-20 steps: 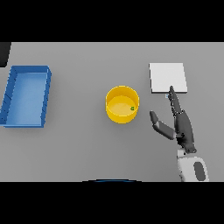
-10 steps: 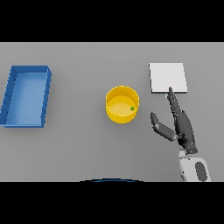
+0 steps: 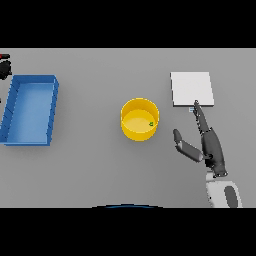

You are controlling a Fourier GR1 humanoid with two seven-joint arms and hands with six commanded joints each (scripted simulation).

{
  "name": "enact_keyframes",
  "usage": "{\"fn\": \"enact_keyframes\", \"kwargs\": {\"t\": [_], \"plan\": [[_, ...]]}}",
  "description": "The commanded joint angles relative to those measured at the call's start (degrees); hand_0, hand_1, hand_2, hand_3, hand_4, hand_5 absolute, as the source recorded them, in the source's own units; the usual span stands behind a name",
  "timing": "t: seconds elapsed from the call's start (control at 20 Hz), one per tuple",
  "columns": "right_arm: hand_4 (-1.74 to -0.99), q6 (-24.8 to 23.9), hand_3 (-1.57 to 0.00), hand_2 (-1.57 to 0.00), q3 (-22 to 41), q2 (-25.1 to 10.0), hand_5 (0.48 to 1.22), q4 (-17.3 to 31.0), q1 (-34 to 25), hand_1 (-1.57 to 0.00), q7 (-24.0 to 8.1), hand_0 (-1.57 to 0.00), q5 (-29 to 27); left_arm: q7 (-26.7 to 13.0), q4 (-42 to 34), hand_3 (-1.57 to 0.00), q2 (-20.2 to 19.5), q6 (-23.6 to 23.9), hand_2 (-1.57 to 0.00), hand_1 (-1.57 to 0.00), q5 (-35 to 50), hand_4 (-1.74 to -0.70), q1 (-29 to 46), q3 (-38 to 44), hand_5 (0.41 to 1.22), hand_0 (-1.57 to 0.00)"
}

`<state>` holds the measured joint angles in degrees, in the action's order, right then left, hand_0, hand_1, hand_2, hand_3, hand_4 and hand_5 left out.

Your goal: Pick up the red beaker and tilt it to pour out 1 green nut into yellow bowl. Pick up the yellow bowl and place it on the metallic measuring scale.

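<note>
Grey table [image 3: 90, 170] spreads wide, with a blue tray [image 3: 30, 110] lying far off to the fingers' left. The scale [image 3: 192, 89] sits just past the fingertips of the right hand [image 3: 210, 147], whose fingers are straight and close together, thumb out left, holding nothing. The yellow bowl [image 3: 140, 119] stands left of the thumb, apart, with a green nut [image 3: 151, 124] inside.

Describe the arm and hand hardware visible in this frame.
Besides a bit of the dark left hand at the top-left edge, the right arm shows: a white forearm shell with a grey oval inset, ending in the dark grey right hand, with slim segmented fingers and a thicker thumb. No cables or markings are visible.
</note>
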<state>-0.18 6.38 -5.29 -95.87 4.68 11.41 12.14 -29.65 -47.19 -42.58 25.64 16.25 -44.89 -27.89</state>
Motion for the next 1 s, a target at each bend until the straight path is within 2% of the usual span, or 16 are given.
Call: {"fn": "enact_keyframes", "kwargs": {"t": [0.0,0.1,0.3,0.35,0.4,0.45,0.5,0.55,0.65,0.8,0.95], "plan": [[-1.201,-0.1,0.00,0.00,0.0,0.2,0.693,0.1,-0.7,0.00,-0.8,0.00,-0.1,-2.2,-3.5,-1.39,-0.6,1.5,-1.57,-1.57,0.3,-1.74,1.7,-1.0,1.221,-1.57],[-1.186,-0.6,0.00,0.00,0.1,0.8,0.687,1.0,-1.3,0.00,-1.6,0.00,0.3,-3.2,-7.6,-1.38,-1.4,3.3,-1.57,-1.57,1.6,-1.74,5.2,-2.1,1.221,-1.57],[-1.168,-0.2,0.00,0.00,0.4,0.7,0.679,-0.1,-1.3,0.00,-2.2,0.00,0.0,-5.3,-12.6,-1.37,-3.6,3.1,-1.57,-1.57,6.9,-1.73,8.5,-5.2,0.955,-1.57],[-1.165,-0.2,0.00,0.00,0.0,0.5,0.678,0.0,-1.6,0.00,-3.0,0.00,-0.3,-5.3,-14.0,-1.41,-4.9,1.5,-1.57,-1.57,8.2,-1.66,8.9,-6.2,0.888,-1.57],[-1.165,-0.3,0.00,0.00,0.1,0.5,0.675,0.3,-1.3,0.00,-2.7,0.00,0.0,-4.3,-15.7,-1.37,-5.8,0.3,-1.57,-1.57,9.1,-1.49,9.2,-6.8,0.827,-1.57],[-1.163,-0.5,0.00,0.00,0.3,0.8,0.671,0.5,-1.3,0.00,-2.9,0.00,0.2,-3.8,-17.4,-1.24,-6.9,-2.4,-1.49,-1.54,9.1,-1.31,9.0,-7.8,0.774,-1.57],[-1.159,-0.6,0.00,0.00,0.4,0.9,0.669,0.7,-1.4,0.00,-2.8,0.00,0.4,-1.8,-19.0,-1.10,-8.0,-4.3,-1.31,-1.38,9.0,-1.15,9.9,-8.5,0.740,-1.50],[-1.161,-0.4,0.00,0.00,0.4,0.5,0.669,0.6,-1.1,0.00,-1.9,0.00,0.5,0.4,-19.6,-0.88,-8.2,-7.1,-1.05,-1.10,10.4,-1.03,10.6,-8.0,0.714,-1.25],[-1.156,0.1,0.00,0.00,0.0,0.2,0.673,1.1,-1.3,0.00,-1.5,0.00,-0.3,0.8,-20.9,-0.57,-9.0,-10.4,-0.67,-0.71,12.3,-0.87,11.7,-7.9,0.682,-0.80],[-1.145,0.2,0.00,0.00,-0.1,0.3,0.685,1.0,-1.4,0.00,-1.2,0.00,-0.6,-0.4,-20.9,-0.29,-10.3,-12.3,-0.34,-0.36,9.7,-0.76,10.7,-9.9,0.651,-0.41],[-1.160,0.0,0.00,0.00,0.2,0.1,0.688,0.3,-1.0,0.00,-1.3,0.00,0.1,0.2,-18.5,-0.15,-9.2,-11.4,-0.18,-0.18,8.1,-0.73,10.7,-10.7,0.647,-0.21]]}}
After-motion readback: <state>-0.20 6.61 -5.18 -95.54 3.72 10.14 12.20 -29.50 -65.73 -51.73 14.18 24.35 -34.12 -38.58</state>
